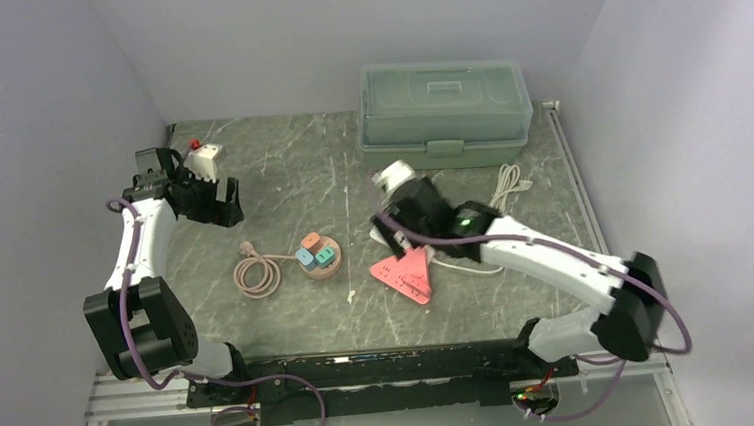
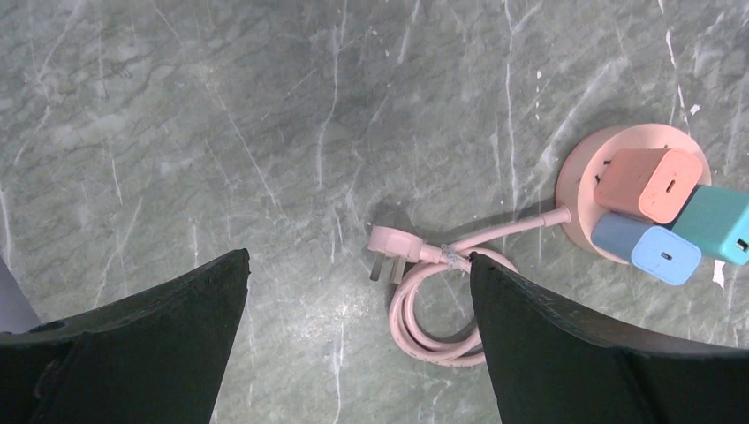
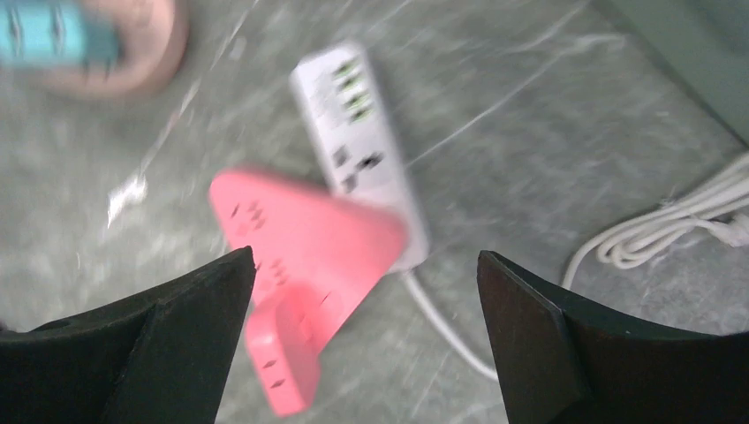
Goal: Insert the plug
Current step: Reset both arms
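The pink plug lies flat on the marble table, its metal pins pointing down-left in the left wrist view. Its pink cable is coiled beside it and runs to a round pink socket base that carries orange, teal and blue chargers. In the top view the plug is left of that base. My left gripper hangs open above the plug and coil, holding nothing. A pink triangular power strip rests partly on a white power strip. My right gripper is open just above them, empty; this view is blurred.
A green lidded plastic box stands at the back. The white strip's bundled cord lies behind the right arm. A small white block with a red part sits on the left gripper.
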You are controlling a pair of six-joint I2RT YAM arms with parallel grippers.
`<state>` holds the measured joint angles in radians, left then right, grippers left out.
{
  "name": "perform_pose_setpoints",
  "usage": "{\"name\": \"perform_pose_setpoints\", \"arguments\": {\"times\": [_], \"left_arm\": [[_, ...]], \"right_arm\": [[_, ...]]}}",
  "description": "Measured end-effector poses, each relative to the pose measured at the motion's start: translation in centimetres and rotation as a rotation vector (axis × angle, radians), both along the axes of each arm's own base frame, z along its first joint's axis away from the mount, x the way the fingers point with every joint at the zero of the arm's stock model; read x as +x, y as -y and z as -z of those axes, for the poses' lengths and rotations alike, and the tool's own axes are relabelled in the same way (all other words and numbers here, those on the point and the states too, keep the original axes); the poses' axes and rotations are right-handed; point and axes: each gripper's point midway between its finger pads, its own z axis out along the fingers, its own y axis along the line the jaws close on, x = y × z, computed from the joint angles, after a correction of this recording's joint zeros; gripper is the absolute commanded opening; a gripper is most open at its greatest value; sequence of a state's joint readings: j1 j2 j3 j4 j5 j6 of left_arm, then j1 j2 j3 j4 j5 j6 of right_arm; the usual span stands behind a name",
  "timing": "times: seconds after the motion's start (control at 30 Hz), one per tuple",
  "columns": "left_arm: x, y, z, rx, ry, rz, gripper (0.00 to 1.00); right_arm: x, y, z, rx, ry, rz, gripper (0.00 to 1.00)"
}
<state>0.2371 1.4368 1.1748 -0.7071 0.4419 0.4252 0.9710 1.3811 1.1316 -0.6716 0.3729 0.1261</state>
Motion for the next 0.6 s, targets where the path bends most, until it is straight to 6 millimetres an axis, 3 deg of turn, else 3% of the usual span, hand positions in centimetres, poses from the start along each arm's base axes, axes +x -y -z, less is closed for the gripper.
{"name": "perform_pose_setpoints", "arguments": {"times": [0.1, 0.17, 0.23, 0.33, 0.43, 0.6], "left_arm": [[0.5, 0.3, 0.0, -0.022, 0.025, -0.011, 1.0], [0.6, 0.6, 0.3, -0.05, 0.045, -0.023, 1.0], [0.6, 1.0, 1.0, -0.079, 0.056, -0.042, 1.0], [0.5, 1.4, 2.5, -0.115, 0.058, -0.069, 1.0], [0.5, 1.6, 3.7, -0.143, 0.056, -0.096, 1.0], [1.4, 1.8, 5.6, -0.187, 0.1, -0.135, 1.0]], "right_arm": [[4.1, 3.6, -3.8, 0.185, 0.122, 0.177, 1.0], [6.7, 8.5, -5.5, 0.281, 0.225, 0.351, 1.0], [8.2, 14.2, -5.7, 0.333, 0.332, 0.547, 1.0], [8.3, 20.3, -3.3, 0.335, 0.421, 0.76, 1.0], [7.9, 24.7, 0.2, 0.3, 0.439, 0.923, 1.0], [8.0, 29.3, 4.0, 0.263, 0.431, 1.094, 1.0]]}}
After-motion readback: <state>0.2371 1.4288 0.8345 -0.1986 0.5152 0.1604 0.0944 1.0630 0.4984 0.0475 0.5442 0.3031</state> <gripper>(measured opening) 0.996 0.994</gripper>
